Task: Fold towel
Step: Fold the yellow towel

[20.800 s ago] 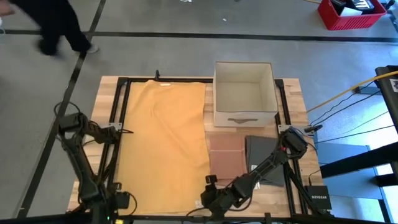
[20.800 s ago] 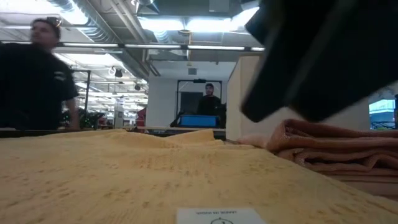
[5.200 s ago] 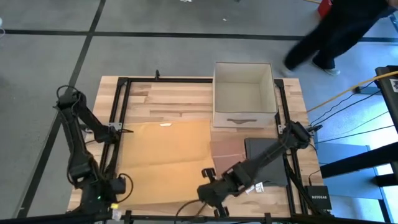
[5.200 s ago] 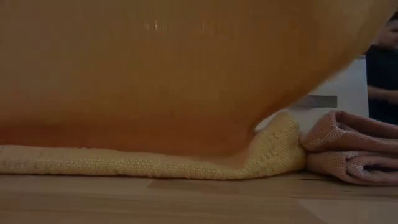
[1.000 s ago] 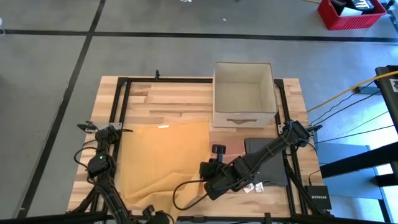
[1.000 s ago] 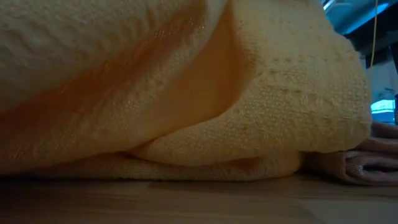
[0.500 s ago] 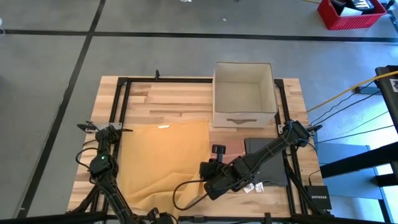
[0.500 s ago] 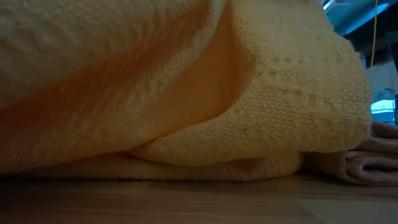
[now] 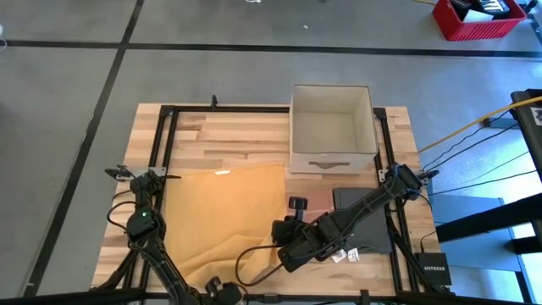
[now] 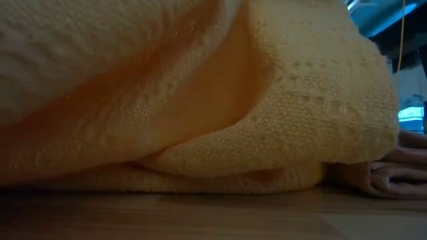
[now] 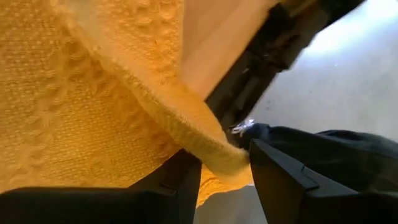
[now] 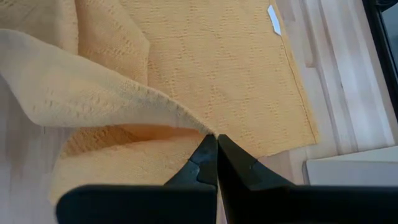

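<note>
The soft, limp yellow towel [image 9: 224, 216] lies half-folded on the tabletop [image 9: 237, 135], left claw [image 11: 224, 165] part open around its thick hem, right claw [image 12: 216, 149] pressed together on an edge, both sensibly placed.

You see the towel [image 9: 224, 216] at table centre, a box [image 9: 332, 127] at two o'clock, folded cloths [image 9: 339, 207] at three.

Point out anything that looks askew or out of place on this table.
The yellow towel is only half folded: its near edge is lifted and rumpled between the right gripper, shut on it, and the left gripper. Nothing else stands out.
</note>
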{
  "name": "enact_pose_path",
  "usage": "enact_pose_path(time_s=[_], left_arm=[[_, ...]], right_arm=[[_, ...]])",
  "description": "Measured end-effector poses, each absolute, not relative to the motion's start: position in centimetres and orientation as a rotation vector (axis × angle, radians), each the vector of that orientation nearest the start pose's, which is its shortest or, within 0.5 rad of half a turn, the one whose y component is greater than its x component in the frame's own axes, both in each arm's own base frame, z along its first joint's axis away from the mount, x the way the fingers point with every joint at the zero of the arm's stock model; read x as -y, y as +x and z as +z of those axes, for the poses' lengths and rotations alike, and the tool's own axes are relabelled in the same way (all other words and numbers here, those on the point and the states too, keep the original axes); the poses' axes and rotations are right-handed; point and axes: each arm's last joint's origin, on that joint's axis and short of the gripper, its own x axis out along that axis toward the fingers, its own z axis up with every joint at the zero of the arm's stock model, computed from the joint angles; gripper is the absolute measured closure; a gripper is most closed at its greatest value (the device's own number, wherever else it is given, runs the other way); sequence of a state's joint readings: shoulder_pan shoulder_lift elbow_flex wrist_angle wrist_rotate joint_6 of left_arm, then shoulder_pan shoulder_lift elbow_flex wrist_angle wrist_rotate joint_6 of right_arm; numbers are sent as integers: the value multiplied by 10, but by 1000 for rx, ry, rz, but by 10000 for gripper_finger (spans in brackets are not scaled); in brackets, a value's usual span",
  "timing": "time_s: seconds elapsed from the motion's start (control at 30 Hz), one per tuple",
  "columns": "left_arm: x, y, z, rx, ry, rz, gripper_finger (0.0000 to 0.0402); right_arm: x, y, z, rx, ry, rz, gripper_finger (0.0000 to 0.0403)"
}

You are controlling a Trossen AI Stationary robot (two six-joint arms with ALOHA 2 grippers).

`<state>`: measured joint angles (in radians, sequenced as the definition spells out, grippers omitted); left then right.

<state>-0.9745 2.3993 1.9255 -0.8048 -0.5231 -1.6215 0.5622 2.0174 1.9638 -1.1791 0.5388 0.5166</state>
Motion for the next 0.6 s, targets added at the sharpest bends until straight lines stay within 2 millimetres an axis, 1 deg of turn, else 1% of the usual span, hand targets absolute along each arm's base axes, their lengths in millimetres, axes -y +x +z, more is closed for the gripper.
enact_pose_path(time_s=[0.07, 0.13, 0.33, 0.47, 0.6], left_arm=[[395, 281, 134, -944, -592, 408, 273], [397, 276, 134, -964, -572, 401, 283], [407, 267, 139, -991, -522, 313, 351], [408, 266, 139, -998, -460, 276, 392], [409, 262, 142, -1014, -399, 263, 397]], right_arm=[[-207, 357, 301, -1004, -174, -244, 398], [-208, 357, 301, -1007, -171, -240, 398], [-208, 357, 301, -1006, -170, -239, 398], [-208, 357, 301, -1006, -170, -240, 398], [-208, 357, 301, -1006, -170, -240, 398]])
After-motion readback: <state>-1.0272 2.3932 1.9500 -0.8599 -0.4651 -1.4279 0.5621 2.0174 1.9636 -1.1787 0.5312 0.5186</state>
